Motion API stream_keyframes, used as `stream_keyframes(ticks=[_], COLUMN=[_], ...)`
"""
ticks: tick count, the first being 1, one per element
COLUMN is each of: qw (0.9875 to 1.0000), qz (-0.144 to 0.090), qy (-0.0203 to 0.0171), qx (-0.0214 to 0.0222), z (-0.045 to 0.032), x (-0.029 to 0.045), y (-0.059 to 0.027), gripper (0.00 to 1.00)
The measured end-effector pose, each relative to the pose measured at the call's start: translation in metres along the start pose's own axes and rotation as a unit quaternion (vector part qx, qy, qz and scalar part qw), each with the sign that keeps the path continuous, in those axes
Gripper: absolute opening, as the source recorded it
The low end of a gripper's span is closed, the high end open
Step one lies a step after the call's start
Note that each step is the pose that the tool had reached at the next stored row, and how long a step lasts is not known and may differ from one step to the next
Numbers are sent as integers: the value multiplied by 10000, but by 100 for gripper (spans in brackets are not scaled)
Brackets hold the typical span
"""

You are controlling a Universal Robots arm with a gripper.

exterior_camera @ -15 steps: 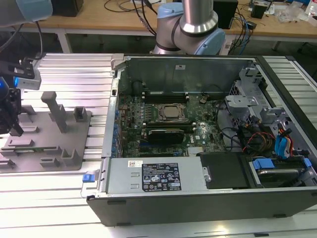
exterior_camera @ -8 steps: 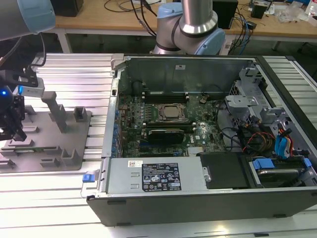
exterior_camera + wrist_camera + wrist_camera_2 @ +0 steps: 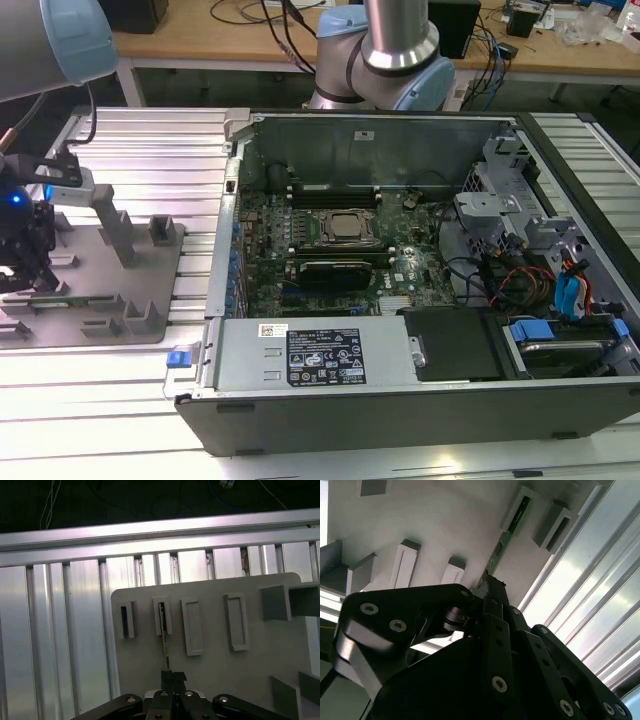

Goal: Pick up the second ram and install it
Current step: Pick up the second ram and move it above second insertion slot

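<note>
Second ram (image 3: 164, 640) is the slimmest thing on a wide ribbed aluminium table (image 3: 150, 150). An open computer case (image 3: 400, 420) takes up most of that table toward the exterior view's right. Its motherboard (image 3: 265, 215) lies exposed, with a silver CPU socket (image 3: 347, 228) and a long black card (image 3: 335, 272) just beside the socket. The robot arm (image 3: 400, 40) rises behind the case, and another section of it crosses the top corner at the exterior view's left.

On that side a flat grey fixture plate (image 3: 105, 265) lies on the table, well apart from the case's socket. It carries several grey plastic blocks (image 3: 160, 232). The gripper (image 3: 25, 285) hangs low over this plate.

In both wrist views the gripper's black fingers (image 3: 170, 677) are pinched together on the near end of the thin green stick. The stick stands on edge along the plate. Its far end sits in the slot of one block (image 3: 162, 611), the second in a row of four in the first wrist view.
</note>
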State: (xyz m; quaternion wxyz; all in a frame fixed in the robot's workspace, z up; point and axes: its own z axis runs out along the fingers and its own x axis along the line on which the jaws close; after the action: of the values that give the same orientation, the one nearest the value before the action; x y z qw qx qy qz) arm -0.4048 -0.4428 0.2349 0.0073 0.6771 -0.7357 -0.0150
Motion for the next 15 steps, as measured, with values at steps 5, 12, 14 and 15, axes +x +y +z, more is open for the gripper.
stream_keyframes(ticks=[5,12,14,15], qw=[9994,9993,9993,9993], qz=[-334,-345,-345,-344], qy=[9,6,6,6], qx=[32,110,110,110], z=[57,88,88,88], x=[2,5,5,5], y=[19,51,51,51], gripper=[8,9,21,21])
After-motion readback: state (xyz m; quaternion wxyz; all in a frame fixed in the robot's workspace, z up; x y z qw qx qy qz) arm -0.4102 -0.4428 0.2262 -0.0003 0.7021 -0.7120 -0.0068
